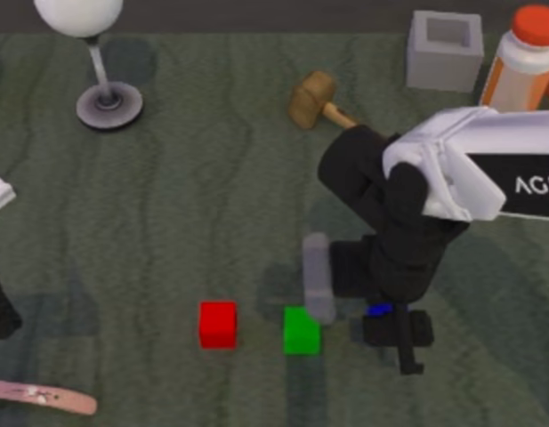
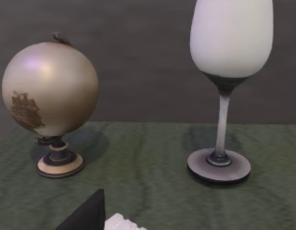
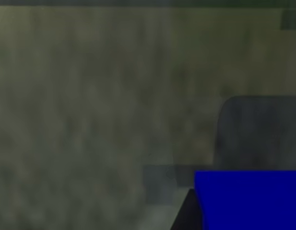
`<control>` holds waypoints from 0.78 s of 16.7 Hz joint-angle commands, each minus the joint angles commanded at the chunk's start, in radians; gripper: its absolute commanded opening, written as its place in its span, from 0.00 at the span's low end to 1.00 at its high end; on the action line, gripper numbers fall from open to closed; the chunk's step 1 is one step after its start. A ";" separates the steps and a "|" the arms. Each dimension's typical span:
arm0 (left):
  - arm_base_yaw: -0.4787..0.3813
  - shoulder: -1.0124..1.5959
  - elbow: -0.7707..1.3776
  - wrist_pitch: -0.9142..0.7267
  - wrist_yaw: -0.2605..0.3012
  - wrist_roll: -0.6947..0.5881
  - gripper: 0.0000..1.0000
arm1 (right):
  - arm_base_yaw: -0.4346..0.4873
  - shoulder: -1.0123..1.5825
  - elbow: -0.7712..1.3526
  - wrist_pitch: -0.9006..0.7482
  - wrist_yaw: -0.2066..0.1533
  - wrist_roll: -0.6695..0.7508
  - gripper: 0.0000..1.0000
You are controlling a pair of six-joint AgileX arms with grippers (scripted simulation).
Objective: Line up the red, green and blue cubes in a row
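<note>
Small bright red cube (image 1: 218,324) and bright green cube (image 1: 301,330) sit aligned at lower centre; right claw (image 1: 385,313) holds the bright blue cube (image 1: 378,310) beside green, apparently unreleased.

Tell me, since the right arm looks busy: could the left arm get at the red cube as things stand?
Probably yes: the red cube sits alone, with a gap to the green cube, nothing between it and the left arm at the table's left edge.
</note>
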 joint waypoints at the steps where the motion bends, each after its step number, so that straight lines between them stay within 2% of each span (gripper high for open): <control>1: 0.000 0.000 0.000 0.000 0.000 0.000 1.00 | 0.000 0.000 0.000 0.000 0.000 0.000 0.60; 6: 0.000 0.000 0.000 0.000 0.000 0.000 1.00 | 0.000 0.000 0.000 0.000 0.000 0.000 0.98; 13: 0.000 0.000 0.000 0.000 0.000 0.000 1.00 | 0.000 0.000 0.000 0.000 0.000 0.000 1.00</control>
